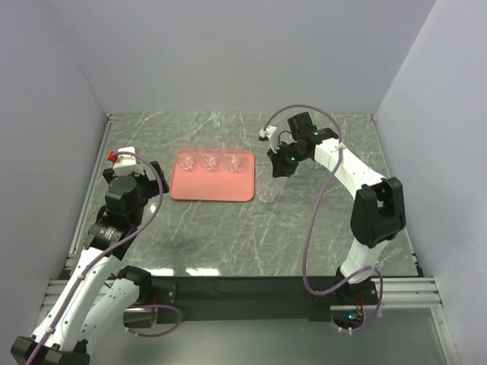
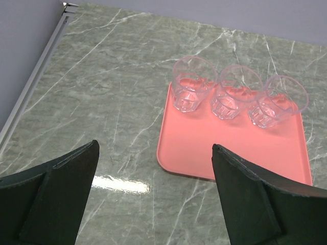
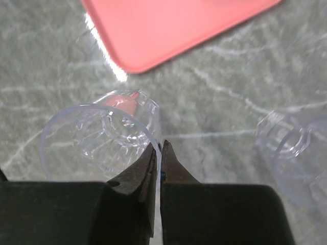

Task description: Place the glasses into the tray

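Three small clear faceted drinking glasses [image 2: 232,92] stood upright in a row along the far edge of the flat salmon-pink rectangular tray [image 2: 194,138], each close beside the next. The tray lay on the grey-green marbled counter [image 2: 102,102]. The left arm's black fingers [image 2: 56,199] hung wide apart over the counter to the left of the tray, holding nothing.

On the tray's other side, the right arm's black fingers [image 3: 140,176] were pinched shut on the rim of a fourth clear glass [image 3: 102,135] — the thin wall caught between the two tips. That glass was just beside the tray's rounded corner, outside the rim. Whether its base touched the counter could not be told. A fifth clear glass [image 3: 294,148] stood on the counter near the held one — also outside the tray.
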Controlling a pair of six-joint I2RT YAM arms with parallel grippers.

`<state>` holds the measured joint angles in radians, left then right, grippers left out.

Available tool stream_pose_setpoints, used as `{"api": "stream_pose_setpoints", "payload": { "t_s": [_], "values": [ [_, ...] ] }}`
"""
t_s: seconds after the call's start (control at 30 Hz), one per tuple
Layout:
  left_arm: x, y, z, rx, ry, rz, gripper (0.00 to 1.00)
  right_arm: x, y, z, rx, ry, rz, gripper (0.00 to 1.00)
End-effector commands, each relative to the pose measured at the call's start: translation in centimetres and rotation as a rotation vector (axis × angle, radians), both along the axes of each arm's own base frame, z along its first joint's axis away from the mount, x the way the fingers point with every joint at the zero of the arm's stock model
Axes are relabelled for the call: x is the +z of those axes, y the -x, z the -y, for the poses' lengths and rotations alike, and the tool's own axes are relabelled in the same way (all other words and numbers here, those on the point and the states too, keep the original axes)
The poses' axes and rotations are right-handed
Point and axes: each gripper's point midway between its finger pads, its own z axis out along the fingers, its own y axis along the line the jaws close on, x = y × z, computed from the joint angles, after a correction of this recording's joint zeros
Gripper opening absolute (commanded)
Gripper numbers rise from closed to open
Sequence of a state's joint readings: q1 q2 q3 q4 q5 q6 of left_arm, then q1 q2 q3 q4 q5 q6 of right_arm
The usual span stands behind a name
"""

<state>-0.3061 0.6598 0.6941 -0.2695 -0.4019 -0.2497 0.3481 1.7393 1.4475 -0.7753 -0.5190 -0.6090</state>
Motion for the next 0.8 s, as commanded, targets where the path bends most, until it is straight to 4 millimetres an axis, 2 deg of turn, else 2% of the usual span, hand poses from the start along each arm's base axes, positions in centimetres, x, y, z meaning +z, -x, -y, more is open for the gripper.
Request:
{"api": "stream_pose_setpoints", "payload": {
  "t_s": [0.0, 0.03, 0.07, 0.13, 0.17, 0.33, 0.47, 0.53, 0.57, 0.63, 0.67, 0.73, 0.77],
  "values": [
    [1.0, -0.4, -0.2, 0.017, 0.008, 0.042, 0.98, 2.7, -2.8, -2.8, -0.021, -0.069, 0.07, 0.0],
    [0.9, -0.5, -0.2, 0.017, 0.005, 0.039, 0.97, 3.3, -3.4, -3.4, -0.021, -0.08, 0.085, 0.0],
    [0.9, -0.5, -0.2, 0.017, 0.005, 0.039, 0.98, 2.7, -3.7, -3.8, -0.031, -0.083, 0.065, 0.0],
    [0.9, -0.6, -0.2, 0.016, 0.003, 0.037, 0.97, 3.3, -4.4, -4.9, -0.027, -0.101, 0.081, 0.0],
    [0.8, -0.6, -0.2, 0.017, 0.004, 0.036, 0.97, 2.6, -4.8, -5.3, -0.038, -0.097, 0.065, 0.0],
    [0.7, -0.7, -0.1, 0.012, 0.003, 0.032, 0.97, 2.5, -6.3, -7.0, -0.042, -0.073, 0.099, 0.0],
    [0.8, -0.7, -0.1, 0.01, 0.005, 0.035, 0.97, 2.1, -6.1, -9.5, -0.002, -0.045, 0.136, 0.0],
    [0.8, -0.7, -0.2, 0.014, 0.007, 0.037, 0.97, 2.6, -6.1, -11.1, 0.01, -0.043, 0.159, 0.0],
    [0.8, -0.7, -0.2, 0.015, 0.006, 0.037, 0.97, 1.9, -6.0, -11.6, 0.008, -0.037, 0.141, 0.0],
    [1.1, -0.6, -0.4, 0.022, 0.009, 0.045, 0.97, 2.5, -6.0, -13.2, 0.014, -0.044, 0.155, 0.0],
    [1.1, -0.5, -0.6, 0.035, 0.008, 0.044, 0.96, 1.9, -6.2, -13.6, 0.0, -0.033, 0.146, 0.0],
    [1.4, -0.4, -0.9, 0.053, 0.014, 0.058, 0.95, 2.4, -6.1, -15.3, 0.001, -0.046, 0.162, 0.0],
    [1.4, -0.3, -1.3, 0.074, 0.011, 0.059, 0.95, 2.0, -6.1, -16.1, -0.014, -0.049, 0.148, 0.0]
  ]
}}
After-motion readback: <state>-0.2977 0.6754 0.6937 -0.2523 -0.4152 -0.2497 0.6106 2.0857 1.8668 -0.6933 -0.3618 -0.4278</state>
